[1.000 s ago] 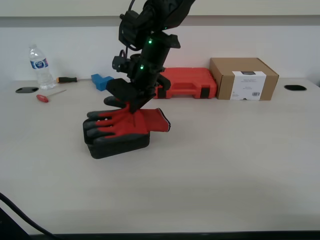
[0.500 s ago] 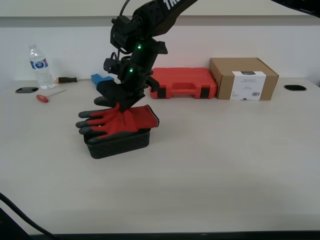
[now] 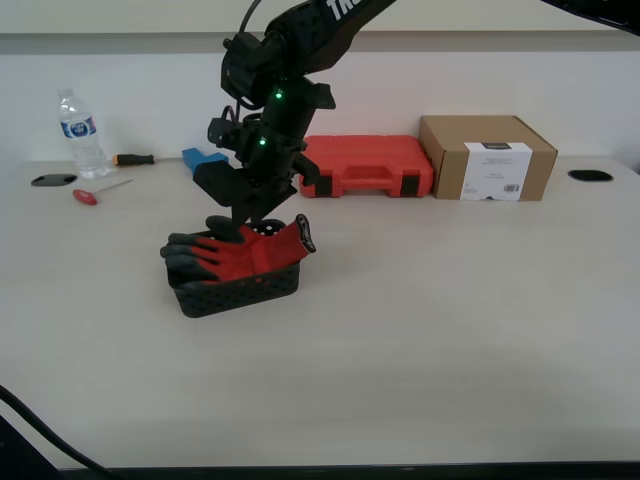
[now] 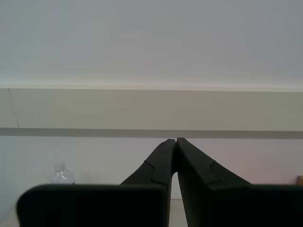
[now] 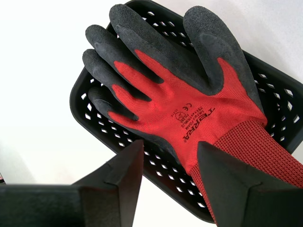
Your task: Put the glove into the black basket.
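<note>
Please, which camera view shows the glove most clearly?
The first wrist view: the glove fills the picture, lying across the black basket, print readable. The exterior view shows it small, under the arm. The second wrist view shows none of it.

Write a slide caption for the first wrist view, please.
Open gripper above the red glove lying in the black basket.

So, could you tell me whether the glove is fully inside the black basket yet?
Not fully: the glove lies in the black basket, fingertips and cuff overhanging its rim.
</note>
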Controlling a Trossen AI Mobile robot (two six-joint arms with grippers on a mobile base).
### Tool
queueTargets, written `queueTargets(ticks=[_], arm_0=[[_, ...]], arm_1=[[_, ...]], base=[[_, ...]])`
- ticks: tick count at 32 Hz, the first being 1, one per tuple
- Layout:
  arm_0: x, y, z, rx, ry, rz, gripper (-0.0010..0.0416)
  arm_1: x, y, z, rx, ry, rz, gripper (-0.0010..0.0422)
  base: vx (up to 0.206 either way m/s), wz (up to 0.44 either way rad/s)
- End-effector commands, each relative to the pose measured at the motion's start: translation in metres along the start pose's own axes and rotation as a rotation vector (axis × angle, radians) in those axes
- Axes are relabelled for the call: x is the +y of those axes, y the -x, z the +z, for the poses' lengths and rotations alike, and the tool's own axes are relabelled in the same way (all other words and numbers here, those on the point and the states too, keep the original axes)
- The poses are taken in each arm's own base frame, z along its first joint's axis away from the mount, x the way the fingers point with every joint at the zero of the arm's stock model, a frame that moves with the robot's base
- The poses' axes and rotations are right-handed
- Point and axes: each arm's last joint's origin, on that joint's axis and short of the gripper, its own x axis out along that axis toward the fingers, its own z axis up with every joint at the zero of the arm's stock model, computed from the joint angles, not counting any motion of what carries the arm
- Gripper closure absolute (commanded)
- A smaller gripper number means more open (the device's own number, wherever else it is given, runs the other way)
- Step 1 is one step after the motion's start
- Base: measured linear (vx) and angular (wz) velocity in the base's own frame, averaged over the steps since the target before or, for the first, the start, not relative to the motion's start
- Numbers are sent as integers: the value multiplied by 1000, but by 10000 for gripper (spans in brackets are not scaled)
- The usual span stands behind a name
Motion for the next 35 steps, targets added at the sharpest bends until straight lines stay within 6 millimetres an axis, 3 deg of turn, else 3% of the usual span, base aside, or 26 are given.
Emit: queueTargets(ticks=[1,7,11,18,35], arm_0=[[0,0,0,1,6,1,264],[2,5,3,-11,8,16,263],[4,34,15,-80,19,5,264],[-1,68,24,-132,29,-26,263],[-1,68,27,-156,36,-28,264]], arm_1=[[0,0,1,-6,-1,1,412],[0,0,1,-6,-1,1,412],[0,0,1,-6,-1,1,412],[0,0,1,-5,-1,1,412],[0,0,1,-6,-1,1,412]], base=[[0,0],[0,0],[0,0],[0,0],[0,0]])
